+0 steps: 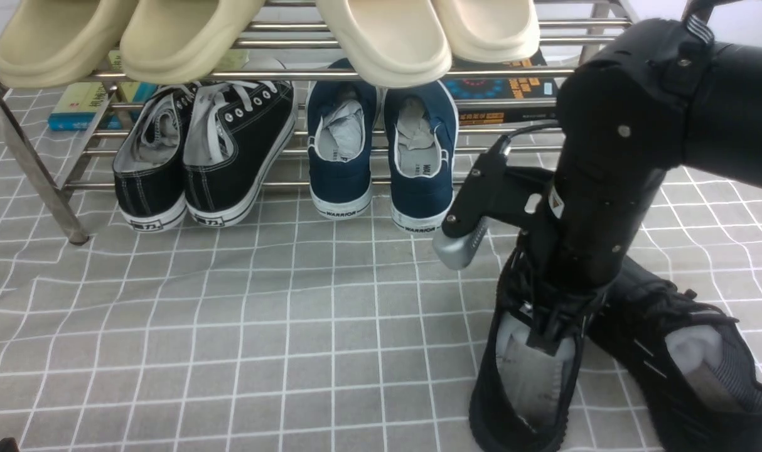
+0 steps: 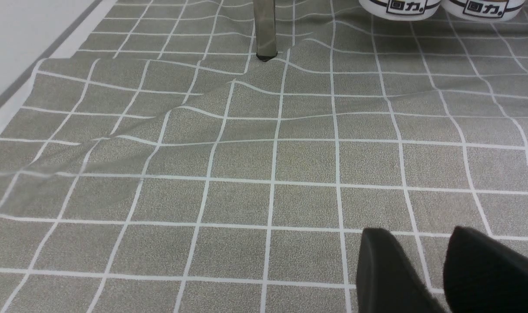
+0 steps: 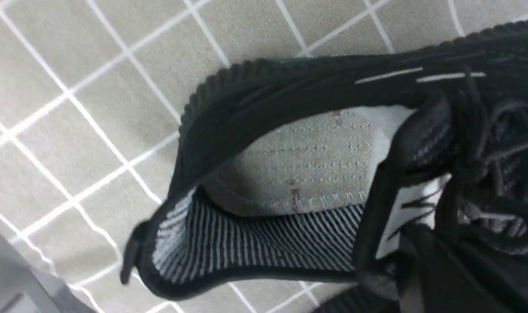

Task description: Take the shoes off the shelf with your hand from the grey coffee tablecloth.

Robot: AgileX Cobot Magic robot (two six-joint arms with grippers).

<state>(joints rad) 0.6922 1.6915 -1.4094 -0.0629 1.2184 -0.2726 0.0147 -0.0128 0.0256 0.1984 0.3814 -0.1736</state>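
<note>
Right end effector [image 1: 547,336] tight on black shoe [image 1: 491,408] — "WARRIOR" across navy slip-ons [image 1: 343,182].

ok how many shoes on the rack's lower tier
4 on the lower tier: two black canvas sneakers at its left end, two navy slip-ons mid-rack. The right arm blocks its right end, so more may be hidden.

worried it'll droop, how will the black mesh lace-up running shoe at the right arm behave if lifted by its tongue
Probably light: the black mesh lace-up running shoe looks thin, knitted. Its collar will likely flex, so it may hang tilted from the right gripper. Ribbed knit should resist slipping.
</note>
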